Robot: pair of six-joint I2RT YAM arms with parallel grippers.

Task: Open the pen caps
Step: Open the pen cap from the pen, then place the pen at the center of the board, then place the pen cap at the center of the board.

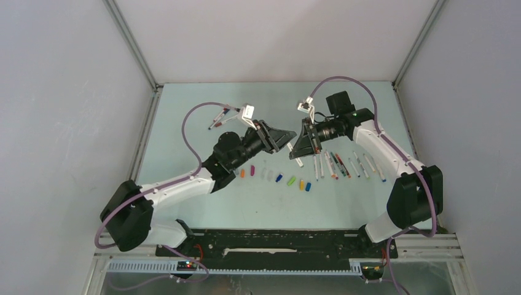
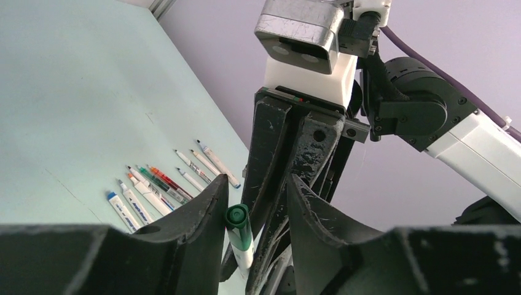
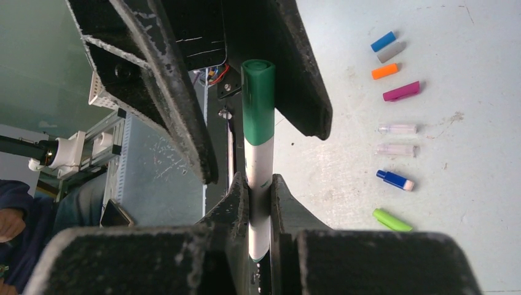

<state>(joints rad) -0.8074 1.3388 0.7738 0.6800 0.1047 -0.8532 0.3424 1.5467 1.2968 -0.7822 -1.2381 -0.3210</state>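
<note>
I see the green cap point(image 3: 258, 101) on the pen point(image 3: 259, 178) held up between the two arms, above the surface point(image 1: 203, 129). The cap is smooth matte plastic, a short tube with a flat rounded end, a little wider than the white barrel it sits on. From the left wrist view its end point(image 2: 237, 216) looks like a ring with a darker hollow centre.

My right pincer point(image 3: 260, 190) is clenched on the white barrel below the cap, the two black fingers pressed to either side of it. My left pincer point(image 2: 253, 212) is released: its fingers stand either side of the cap with a gap on the right side, and on the left side I cannot tell whether the finger touches. All the fingers are black, hard-looking, scuffed and scratched pale along their edges.

Loose caps point(image 1: 275, 178) lie in a row on the pale blue-green surface beneath the arms: blue, grey, orange, magenta, two clear ones, blue with a white tip, and light green in the right wrist view. They are small, short and glossy.

To their right is a row of pens point(image 1: 347, 165), thin white barrels with printed marks, lying roughly parallel; their tips show blue, green, red and orange. More pens point(image 1: 218, 118) lie farther back on the left. The surface is matte, with faint scratches and specks.
</note>
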